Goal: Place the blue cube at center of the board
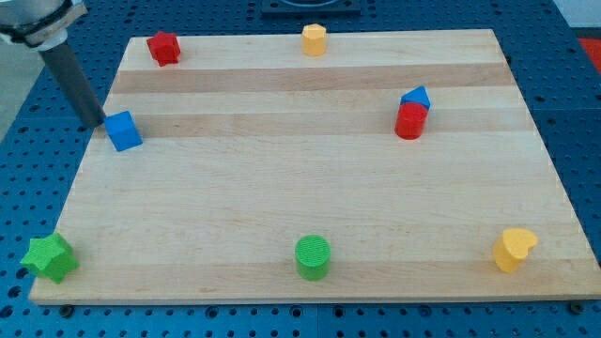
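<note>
The blue cube (pixel 123 130) sits near the left edge of the wooden board (pixel 310 197), in the upper half of the view. My tip (pixel 98 123) is just left of the cube, at the board's left edge, touching or nearly touching the cube's left face. The dark rod rises from the tip toward the view's top left.
A red star-like block (pixel 163 47) is at the top left and a yellow hexagonal block (pixel 314 39) at the top middle. A red cylinder (pixel 410 120) touches a blue triangular block (pixel 416 97) at the right. A green star (pixel 50 256), a green cylinder (pixel 313 256) and a yellow heart (pixel 514 249) lie along the bottom.
</note>
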`<state>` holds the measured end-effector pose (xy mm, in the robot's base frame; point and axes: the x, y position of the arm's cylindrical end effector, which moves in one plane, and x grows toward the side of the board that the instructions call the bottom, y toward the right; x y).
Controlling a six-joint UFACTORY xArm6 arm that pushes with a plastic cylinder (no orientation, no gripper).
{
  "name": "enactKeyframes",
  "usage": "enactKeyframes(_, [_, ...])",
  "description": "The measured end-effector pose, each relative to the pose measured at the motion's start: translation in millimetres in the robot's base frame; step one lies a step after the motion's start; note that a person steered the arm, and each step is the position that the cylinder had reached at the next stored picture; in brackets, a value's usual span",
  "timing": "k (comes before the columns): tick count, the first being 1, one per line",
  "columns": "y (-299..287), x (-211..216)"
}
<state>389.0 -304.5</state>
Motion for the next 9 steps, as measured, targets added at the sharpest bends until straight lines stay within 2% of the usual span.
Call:
enactKeyframes(1, [46.4, 29.4])
enactKeyframes(2, [122.2, 37.5])
enactKeyframes(3, [157.8, 39.0])
enactKeyframes(5, [26.2, 32.9])
enactKeyframes(6, [26.4, 0.0])
enactKeyframes(7, [69.1, -6.6])
enactKeyframes(9, [202.3, 16.8])
